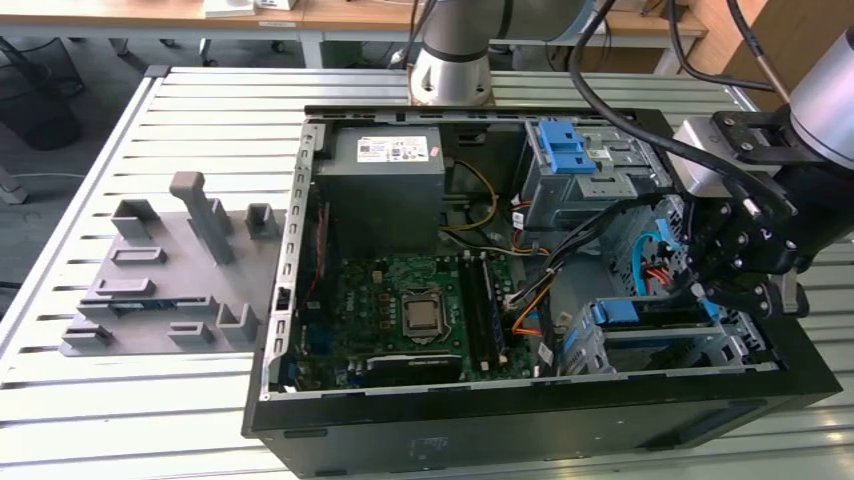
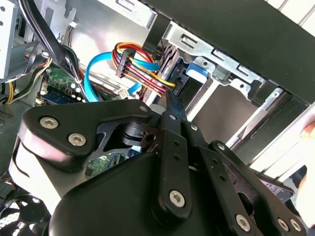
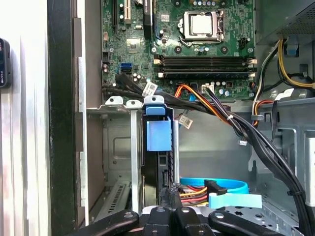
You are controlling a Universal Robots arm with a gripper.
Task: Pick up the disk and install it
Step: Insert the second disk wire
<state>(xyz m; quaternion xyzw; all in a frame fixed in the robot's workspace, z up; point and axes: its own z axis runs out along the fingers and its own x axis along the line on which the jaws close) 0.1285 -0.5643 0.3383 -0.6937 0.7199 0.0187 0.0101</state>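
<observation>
The disk point(image 1: 649, 313) stands on edge in the lower drive cage point(image 1: 727, 345) at the exterior view's right, its blue carrier on top. In the first wrist view its blue tab and dark edge point(image 3: 158, 135) sit between the cage's metal rails. My gripper point(image 1: 707, 288) hangs over the case's right side, just beside the disk. In both wrist views the fingers come together to a narrow point point(image 3: 170, 194) point(image 2: 172, 103), shut, at the disk's cable end point(image 2: 196, 69). They do not wrap around it. Whether they touch it I cannot tell.
Red, yellow and blue cables point(image 2: 133, 59) run close to the fingertips. The open case holds a motherboard point(image 1: 414, 310), a grey power supply point(image 1: 387, 165) and an upper cage with a blue latch point(image 1: 574, 150). A grey fixture point(image 1: 174, 270) lies on the table at the exterior view's left.
</observation>
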